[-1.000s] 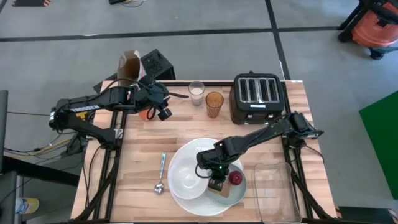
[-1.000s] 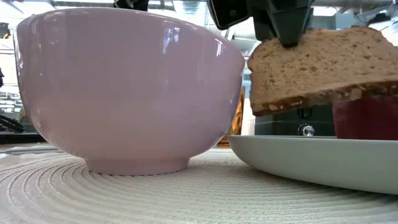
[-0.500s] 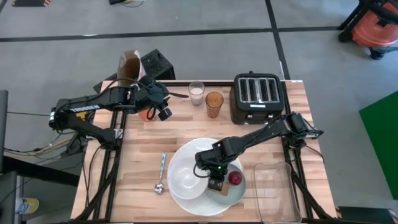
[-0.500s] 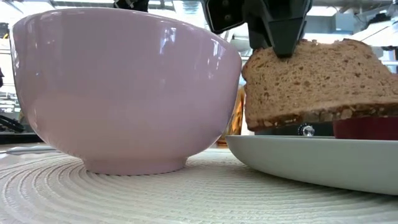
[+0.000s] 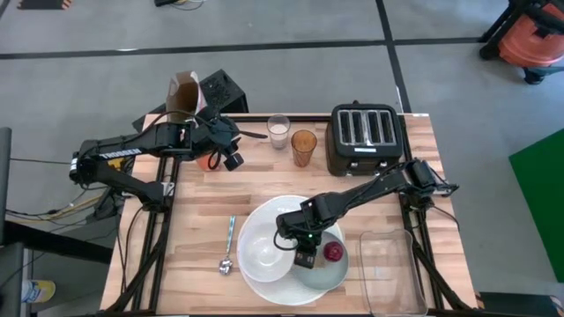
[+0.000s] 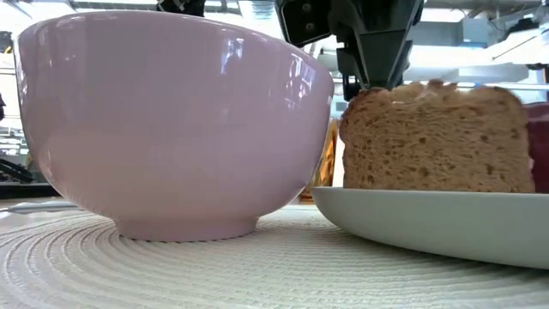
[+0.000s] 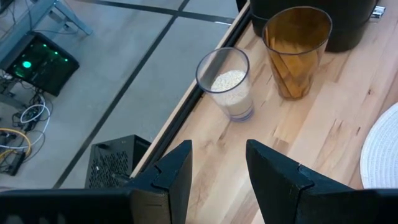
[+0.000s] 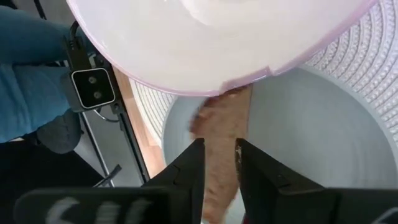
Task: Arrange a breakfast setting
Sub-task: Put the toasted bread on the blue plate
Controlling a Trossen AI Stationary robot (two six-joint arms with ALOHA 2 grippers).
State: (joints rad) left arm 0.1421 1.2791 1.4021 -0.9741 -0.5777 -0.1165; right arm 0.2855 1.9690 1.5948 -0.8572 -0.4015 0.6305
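Note:
My right gripper is letting go of the toast over the pale green small plate, next to the white bowl. Both stand on the large white ribbed plate. The red fruit lies on the small plate beside the toast. The teal-handled spoon lies left of the large plate. My left gripper is open and empty at the far left. It faces the glass of white grains and the amber glass. The cereal box stands behind it. My right gripper has the toast's upper edge between its two parted fingers, which point down from above and lie across the slice. The toast stands nearly upright below the fingers. Its lower edge is down inside the small plate, behind the rim.
A black toaster stands at the far right. A clear container lies at the near right, close to the small plate. Bare wood lies between the glasses and the large plate.
My right gripper has gone down with the toast and is now letting go of it. The toast hung tilted and clear above the small plate. It now stands more upright with its lower edge down in the plate, hiding most of the red fruit in the low view.

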